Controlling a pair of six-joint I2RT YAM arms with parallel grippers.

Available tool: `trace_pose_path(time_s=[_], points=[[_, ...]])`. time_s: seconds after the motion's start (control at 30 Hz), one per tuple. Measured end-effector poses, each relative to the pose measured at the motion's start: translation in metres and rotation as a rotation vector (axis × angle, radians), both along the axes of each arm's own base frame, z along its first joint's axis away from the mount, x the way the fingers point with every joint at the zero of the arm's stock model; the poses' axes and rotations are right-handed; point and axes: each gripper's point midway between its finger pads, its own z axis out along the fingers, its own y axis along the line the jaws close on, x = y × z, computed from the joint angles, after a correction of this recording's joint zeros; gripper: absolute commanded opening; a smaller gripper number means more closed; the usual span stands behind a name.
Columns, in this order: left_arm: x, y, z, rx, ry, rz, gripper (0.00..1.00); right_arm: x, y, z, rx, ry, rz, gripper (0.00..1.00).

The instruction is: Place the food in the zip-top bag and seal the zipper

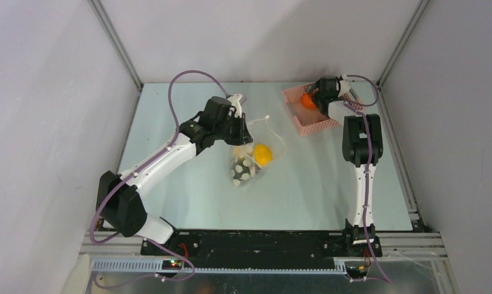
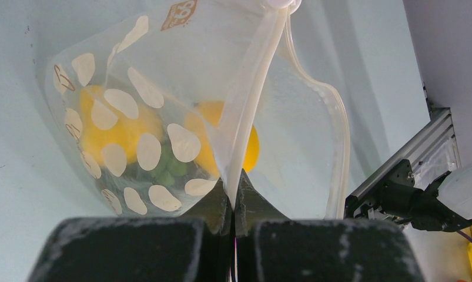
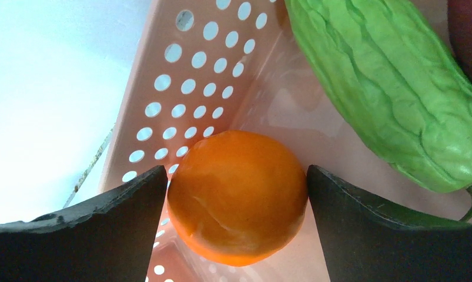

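The clear zip-top bag [image 1: 248,162] with white dots hangs from my left gripper [image 1: 239,127], which is shut on the zipper [image 2: 251,100], the pale strip at the bag's mouth. Its mouth gapes open beside the fingers [image 2: 216,202]. Inside the bag lie yellow food [image 2: 113,129] and a green piece [image 2: 166,167]. My right gripper [image 3: 237,194] is down in the pink basket [image 3: 192,88], with both jaws against the sides of an orange fruit [image 3: 239,202]. A green bumpy gourd [image 3: 386,88] lies beside it, and a dark red piece [image 3: 471,29] shows at the corner.
The pink basket [image 1: 320,127] sits at the table's back right, close to the right wall frame. The bag rests mid-table. Metal frame rails run along the table's right edge [image 1: 408,202] and near edge.
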Motion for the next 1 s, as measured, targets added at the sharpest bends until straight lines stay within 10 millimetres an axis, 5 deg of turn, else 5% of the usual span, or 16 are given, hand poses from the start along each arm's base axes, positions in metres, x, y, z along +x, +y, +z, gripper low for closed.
trace_pose_path(time_s=[0.33, 0.73, 1.0], points=[[0.000, 0.000, 0.001, -0.001, -0.001, 0.000, 0.00, -0.003, 0.006, -0.001, 0.009, 0.017, 0.014, 0.76], [0.000, 0.001, 0.001, 0.000, -0.004, 0.004, 0.00, -0.011, 0.011, 0.000, 0.030, 0.002, 0.026, 0.25], [0.001, 0.001, 0.003, -0.001, -0.010, 0.007, 0.00, -0.043, 0.013, 0.007, 0.040, 0.008, 0.048, 0.19]])
